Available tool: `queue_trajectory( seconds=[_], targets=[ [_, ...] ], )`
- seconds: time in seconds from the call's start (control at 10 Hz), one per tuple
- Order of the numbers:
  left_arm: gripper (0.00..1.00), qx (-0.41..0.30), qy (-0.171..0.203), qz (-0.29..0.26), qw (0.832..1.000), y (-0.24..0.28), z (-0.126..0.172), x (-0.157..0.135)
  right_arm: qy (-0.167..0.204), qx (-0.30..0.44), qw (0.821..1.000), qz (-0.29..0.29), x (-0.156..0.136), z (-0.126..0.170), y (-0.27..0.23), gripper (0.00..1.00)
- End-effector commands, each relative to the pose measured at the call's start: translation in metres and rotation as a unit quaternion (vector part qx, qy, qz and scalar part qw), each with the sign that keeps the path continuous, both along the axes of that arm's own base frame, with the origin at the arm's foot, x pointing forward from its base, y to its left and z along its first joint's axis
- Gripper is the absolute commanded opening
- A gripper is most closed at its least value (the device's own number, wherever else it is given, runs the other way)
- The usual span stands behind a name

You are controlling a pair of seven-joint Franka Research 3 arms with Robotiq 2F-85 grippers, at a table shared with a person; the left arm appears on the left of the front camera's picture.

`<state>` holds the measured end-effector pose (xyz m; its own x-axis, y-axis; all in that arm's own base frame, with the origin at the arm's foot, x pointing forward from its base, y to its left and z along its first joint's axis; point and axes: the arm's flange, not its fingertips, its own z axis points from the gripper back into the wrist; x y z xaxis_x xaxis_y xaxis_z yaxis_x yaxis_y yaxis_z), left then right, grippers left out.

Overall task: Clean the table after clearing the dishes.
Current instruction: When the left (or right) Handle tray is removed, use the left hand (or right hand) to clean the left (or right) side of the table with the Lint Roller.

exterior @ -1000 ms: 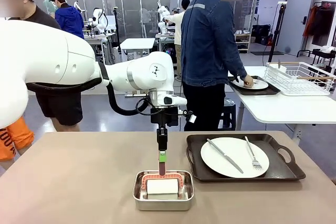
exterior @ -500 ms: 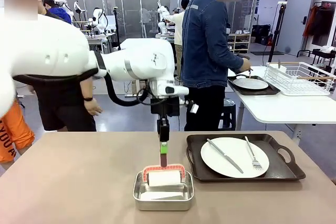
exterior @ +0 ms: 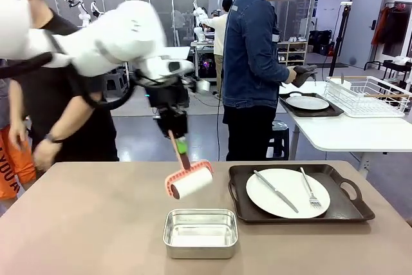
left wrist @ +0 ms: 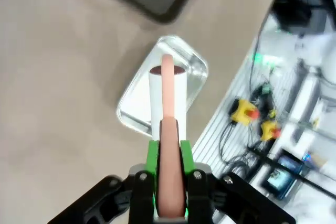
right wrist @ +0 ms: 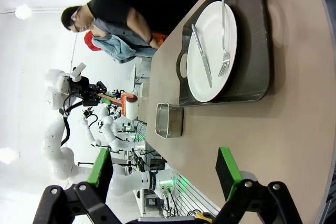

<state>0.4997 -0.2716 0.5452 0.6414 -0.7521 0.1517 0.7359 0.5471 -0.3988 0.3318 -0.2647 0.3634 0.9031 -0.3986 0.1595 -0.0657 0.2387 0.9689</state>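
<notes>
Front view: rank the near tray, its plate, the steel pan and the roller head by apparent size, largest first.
1. near tray
2. plate and steel pan: too alike to rank; the pan sits nearer the camera
3. roller head, smallest

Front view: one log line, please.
left gripper: shut on pink-framed white roller above steel pan | right gripper: open | white plate on brown tray

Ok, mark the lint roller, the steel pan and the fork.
lint roller (exterior: 192, 183), front view, white roll.
steel pan (exterior: 199, 250), front view, near wall.
fork (exterior: 308, 188), front view, handle.
</notes>
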Motion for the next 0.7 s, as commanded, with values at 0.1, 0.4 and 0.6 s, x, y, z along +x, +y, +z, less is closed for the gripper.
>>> queue_trajectory(
  seconds=[0.1, 0.4, 0.6],
  targets=[
    [0.0, -0.07, -0.037, 0.173, 0.982, 0.091, -0.035, -0.032, 0.0, 0.001, 1.0, -0.001, -0.001, 0.003, 0.001, 1.0],
    [0.0, -0.054, -0.014, 0.143, 0.988, 0.089, -0.012, -0.008, 0.0, 0.001, 1.0, -0.001, -0.001, 0.003, 0.001, 1.0],
    [0.0, -0.054, -0.014, 0.143, 0.988, 0.089, -0.012, -0.008, 0.0, 0.001, 1.0, -0.001, -0.001, 0.003, 0.001, 1.0]
  ],
)
